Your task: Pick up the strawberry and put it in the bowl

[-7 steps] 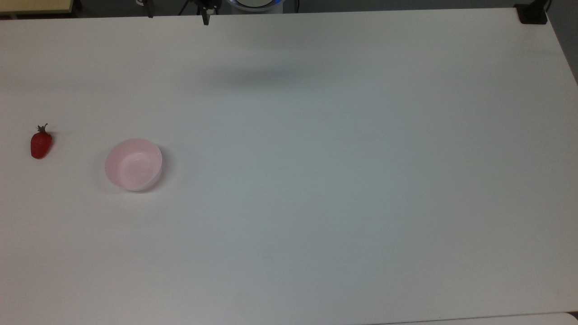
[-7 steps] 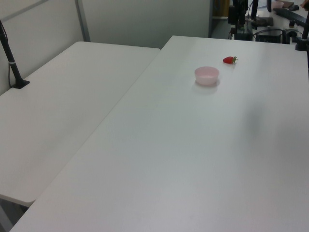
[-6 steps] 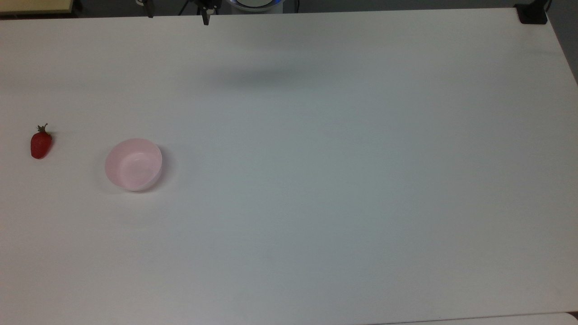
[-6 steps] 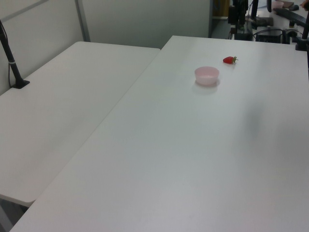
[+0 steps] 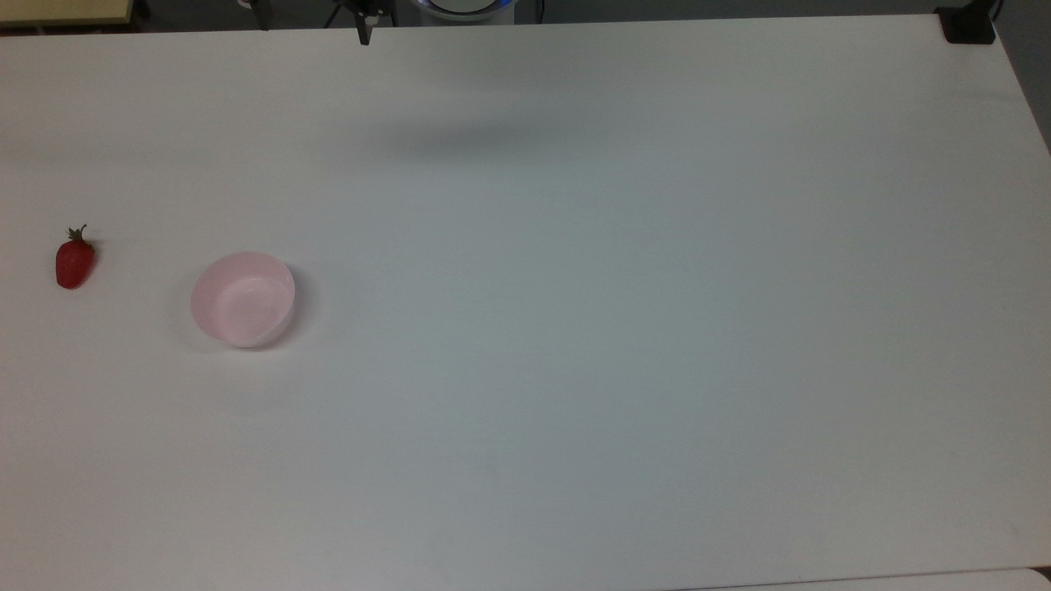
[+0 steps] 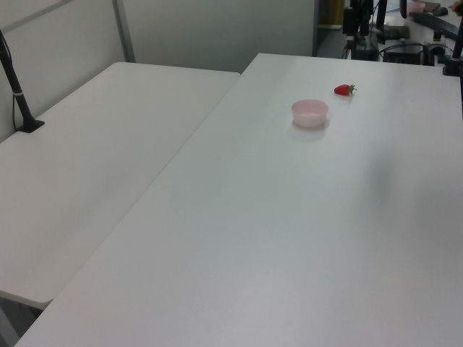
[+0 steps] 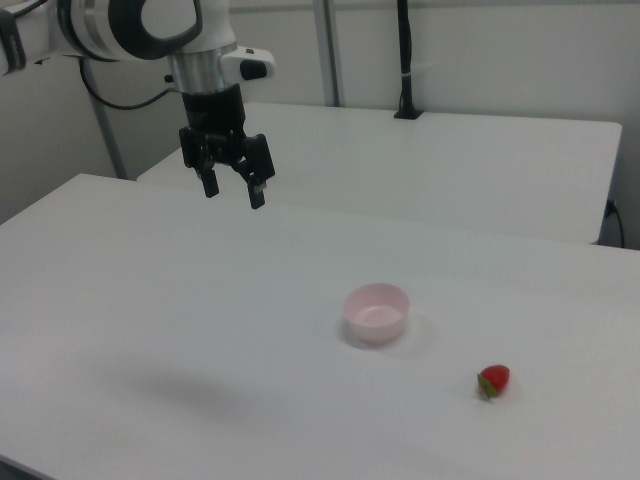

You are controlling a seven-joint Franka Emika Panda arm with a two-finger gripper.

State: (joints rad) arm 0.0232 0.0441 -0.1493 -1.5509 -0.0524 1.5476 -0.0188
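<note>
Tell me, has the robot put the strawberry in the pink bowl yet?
Not yet, nothing looks done. The strawberry lies on the white table, beside the bowl but apart from it, and the bowl holds nothing. The gripper hangs open in the air, far from both, with nothing between its fingers. It has to reach the strawberry, grab it, carry it over and drop it in the bowl.

The bowl (image 7: 377, 312) sits on the counter (image 7: 200, 330) between the end effector (image 7: 232, 188) and the strawberry (image 7: 494, 380). Bare counter lies all around them.
</note>
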